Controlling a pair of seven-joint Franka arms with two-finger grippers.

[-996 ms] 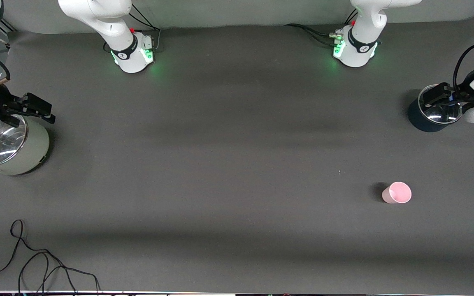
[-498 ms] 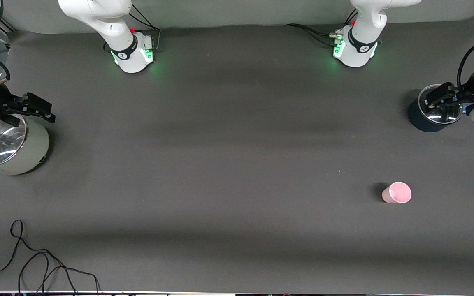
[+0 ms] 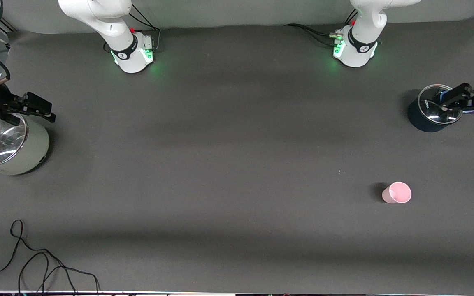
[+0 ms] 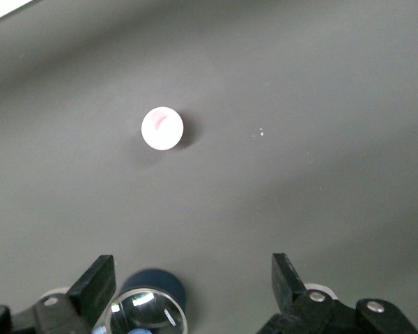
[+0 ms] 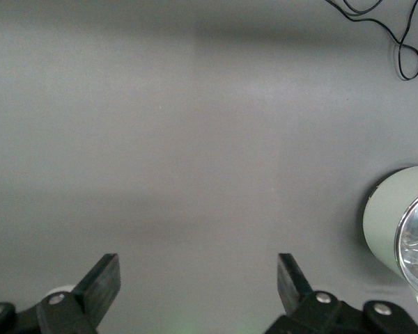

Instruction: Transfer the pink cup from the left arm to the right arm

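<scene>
The pink cup point(image 3: 397, 193) stands upright on the dark table, toward the left arm's end and nearer to the front camera than the dark blue pot point(image 3: 429, 113). In the left wrist view the cup point(image 4: 161, 129) shows from above, well apart from the fingers. My left gripper point(image 3: 447, 102) is open and empty, up in the air over the dark blue pot point(image 4: 150, 306); it also shows in the left wrist view point(image 4: 193, 280). My right gripper point(image 3: 42, 111) is open and empty over the pale green pot point(image 3: 12, 148) and waits; it also shows in its own wrist view point(image 5: 196, 280).
The pale green pot point(image 5: 398, 223) with a glass lid stands at the right arm's end. A loose black cable point(image 3: 35, 263) lies near the front camera at that end; it also shows in the right wrist view point(image 5: 386, 31). The two arm bases point(image 3: 134, 53) stand along the table's back.
My left gripper has moved outward toward the left arm's end of the table, uncovering more of the dark blue pot. The pink cup and the right arm have not moved.
</scene>
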